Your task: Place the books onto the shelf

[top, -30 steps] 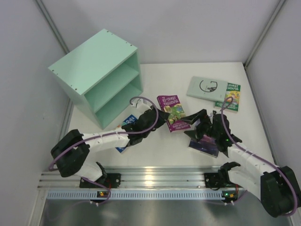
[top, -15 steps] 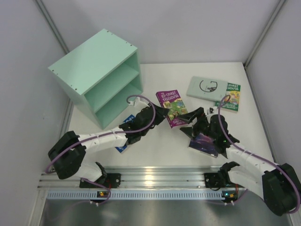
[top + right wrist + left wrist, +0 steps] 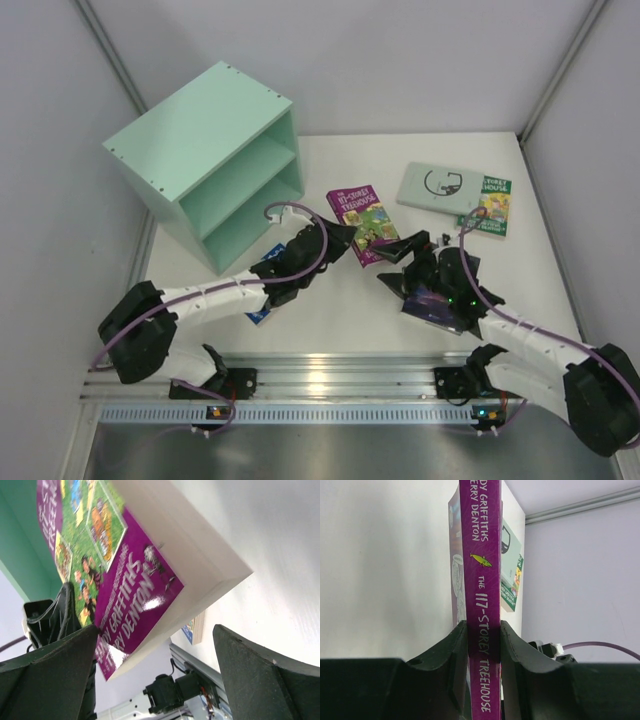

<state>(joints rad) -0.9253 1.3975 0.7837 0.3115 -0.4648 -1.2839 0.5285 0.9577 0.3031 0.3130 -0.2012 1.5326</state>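
Magenta-green book [image 3: 362, 222] is pinched at its spine by the left gripper [image 3: 338, 243], mid-table, right of the mint-green shelf [image 3: 200, 130], apparently lifted clear. Right gripper [image 3: 402, 263] is spread wide just near of it, above the dark galaxy book [image 3: 437, 306].

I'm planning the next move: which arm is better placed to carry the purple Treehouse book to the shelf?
Left. Its jaws are clamped on the spine of the 117-Storey Treehouse book, and the left arm sits nearer the mint-green shelf. The right jaws stand open, holding nothing.
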